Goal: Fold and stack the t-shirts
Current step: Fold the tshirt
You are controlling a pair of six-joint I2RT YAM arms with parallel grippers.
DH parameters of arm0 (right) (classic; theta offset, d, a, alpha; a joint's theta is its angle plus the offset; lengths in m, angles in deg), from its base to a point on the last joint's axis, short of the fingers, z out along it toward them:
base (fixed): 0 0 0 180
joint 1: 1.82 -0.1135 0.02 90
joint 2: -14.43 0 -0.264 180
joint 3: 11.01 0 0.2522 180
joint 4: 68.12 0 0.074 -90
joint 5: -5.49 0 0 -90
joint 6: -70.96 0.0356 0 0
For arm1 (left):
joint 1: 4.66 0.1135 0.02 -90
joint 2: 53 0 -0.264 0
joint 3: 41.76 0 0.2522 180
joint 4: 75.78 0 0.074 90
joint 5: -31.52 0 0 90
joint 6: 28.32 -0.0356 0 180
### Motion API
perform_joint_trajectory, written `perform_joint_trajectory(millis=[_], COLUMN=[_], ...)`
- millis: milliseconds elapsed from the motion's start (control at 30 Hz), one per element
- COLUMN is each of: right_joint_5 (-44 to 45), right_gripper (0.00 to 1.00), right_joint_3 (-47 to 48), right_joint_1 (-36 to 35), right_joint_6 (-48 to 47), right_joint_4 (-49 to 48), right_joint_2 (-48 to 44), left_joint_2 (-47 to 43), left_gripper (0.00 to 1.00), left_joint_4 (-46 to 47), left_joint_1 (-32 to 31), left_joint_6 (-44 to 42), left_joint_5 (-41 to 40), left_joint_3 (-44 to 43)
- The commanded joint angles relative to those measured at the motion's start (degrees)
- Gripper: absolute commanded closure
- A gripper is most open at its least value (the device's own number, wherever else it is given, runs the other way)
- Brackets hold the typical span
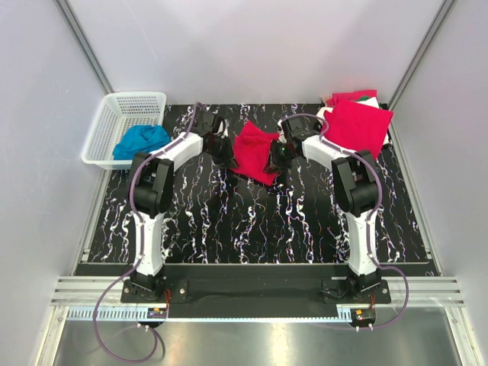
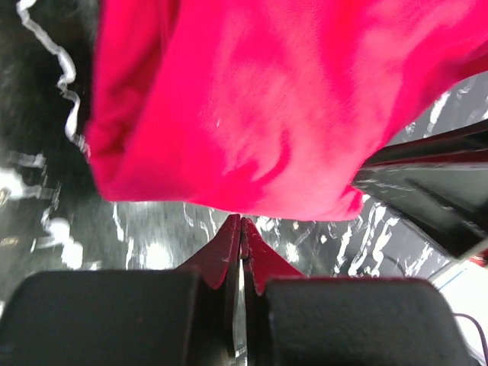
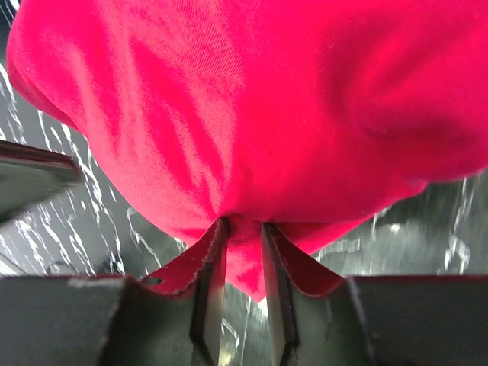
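Observation:
A bright red t-shirt (image 1: 255,151) hangs bunched between my two grippers near the back middle of the table. My left gripper (image 1: 223,149) is at its left edge. In the left wrist view that gripper (image 2: 242,223) has its jaws pressed together, with their tips at the lower hem of the t-shirt (image 2: 259,107). My right gripper (image 1: 277,156) is at the shirt's right side. In the right wrist view a fold of the t-shirt (image 3: 252,114) fills the gap of that gripper (image 3: 242,229). A folded red t-shirt (image 1: 358,123) lies at the back right on one showing white and green (image 1: 371,99).
A white plastic basket (image 1: 107,130) stands on the back left edge of the mat, with a blue cloth (image 1: 142,140) in it. The black marbled mat (image 1: 252,221) covers the table. Grey walls close in on both sides and behind.

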Motion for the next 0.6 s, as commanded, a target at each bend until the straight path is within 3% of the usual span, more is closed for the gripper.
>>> perform_joint_trajectory(millis=[0,167,300,567], right_joint_5=[2.91,3.70,3.52,3.35], right_gripper=[0.67,0.63,0.62,0.63], right_joint_3=[-3.03,4.15,8.82,10.59], right_joint_1=[-1.66,-1.57,-1.57,-1.57], right_joint_6=[0.31,-0.74,-1.53,-1.01], right_joint_4=[2.70,6.64,9.02,9.03], right_joint_2=[-8.69,-11.17,-9.06,-3.43], left_joint_2=[-9.40,-10.04,-4.25,2.53], left_gripper=[0.90,0.78,0.77,0.76], left_joint_4=[0.72,-1.73,-4.73,-5.25], left_joint_1=[0.37,0.63,0.72,0.72], left_joint_6=[-1.86,-3.53,-4.41,-5.55], left_joint_5=[-1.03,-0.25,1.86,1.25], left_joint_3=[2.66,-2.24,-10.15,-12.97])
